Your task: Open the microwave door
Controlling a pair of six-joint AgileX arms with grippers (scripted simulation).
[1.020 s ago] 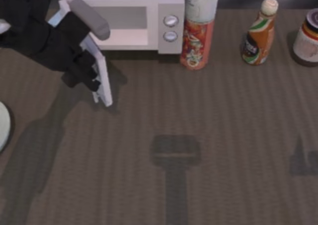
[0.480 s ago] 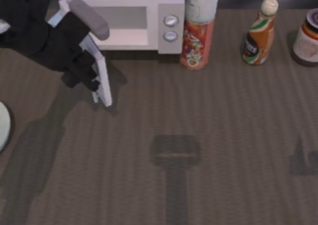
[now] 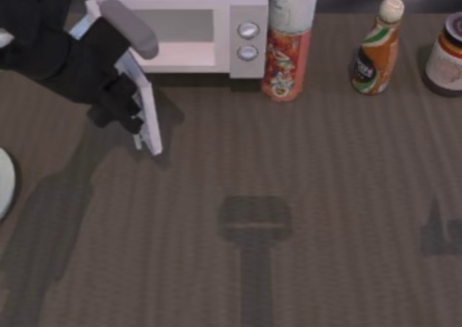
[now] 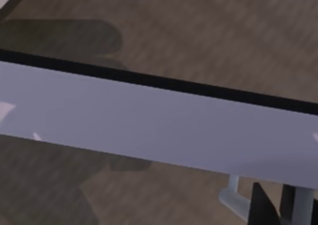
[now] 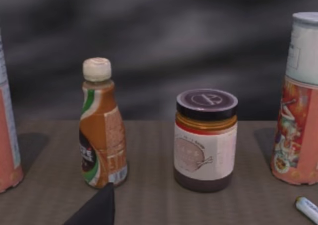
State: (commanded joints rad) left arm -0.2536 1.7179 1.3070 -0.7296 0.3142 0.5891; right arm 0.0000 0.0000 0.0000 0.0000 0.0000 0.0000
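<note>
The microwave [image 3: 189, 25] stands at the far edge of the table [image 3: 303, 197], toward the left, with its two silver knobs [image 3: 247, 40] on the panel at its right end. Its cavity is exposed: the microwave door [image 3: 148, 110] is swung out on its left hinge and juts toward the near side, seen almost edge-on from above. In the left wrist view the door [image 4: 159, 125] fills the frame as a broad pale band with a dark rim.

The left gripper [image 3: 130, 109] sits against the door's outer face, just left of it, its black fingers clenched on the door at the handle (the handle itself is partly hidden under the arm).

Just right of the microwave stands a tall red canister [image 3: 287, 49]. Farther right are a brown sauce bottle [image 3: 377, 49] and a dark-lidded jar [image 3: 446, 53], well apart from the door.

The right gripper is out of the top view; whether its fingers are spread or closed I cannot tell.
</note>
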